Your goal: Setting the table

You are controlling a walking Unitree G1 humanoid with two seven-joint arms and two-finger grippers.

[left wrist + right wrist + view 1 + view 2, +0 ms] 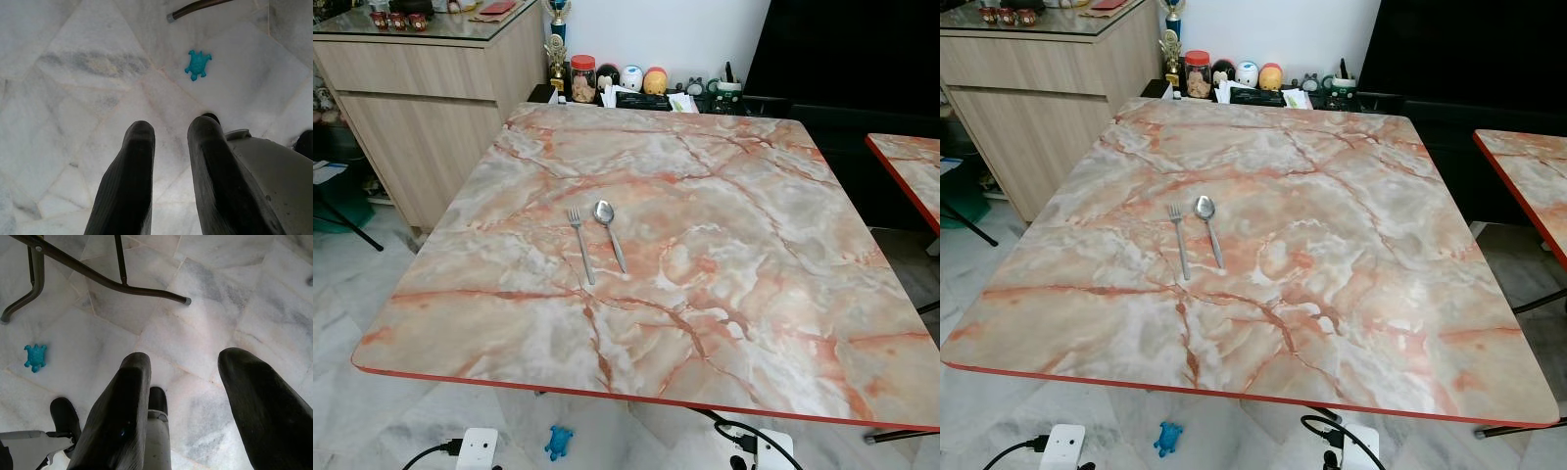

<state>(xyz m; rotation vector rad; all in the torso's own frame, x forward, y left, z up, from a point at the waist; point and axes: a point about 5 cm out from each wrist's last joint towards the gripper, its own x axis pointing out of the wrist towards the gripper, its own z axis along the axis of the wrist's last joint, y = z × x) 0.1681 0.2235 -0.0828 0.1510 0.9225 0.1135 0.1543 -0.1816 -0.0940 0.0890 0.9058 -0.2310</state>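
On the square pink-veined marble-patterned table with a red edge (734,294), a silver metal fork (579,244) and a silver metal spoon (609,233) lay side by side just left of centre, the spoon at the fork's three o'clock, bowl and tines toward twelve. Both arms hung below the tabletop, well apart from the cutlery: the left gripper (171,142) pointed at the marble floor with fingers slightly parted and empty, a small turquoise turtle toy (197,64) beyond its tips at one o'clock; the right gripper (188,377) was spread wide, holding nothing.

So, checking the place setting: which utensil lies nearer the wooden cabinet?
The fork, lying on the cabinet side of the spoon.
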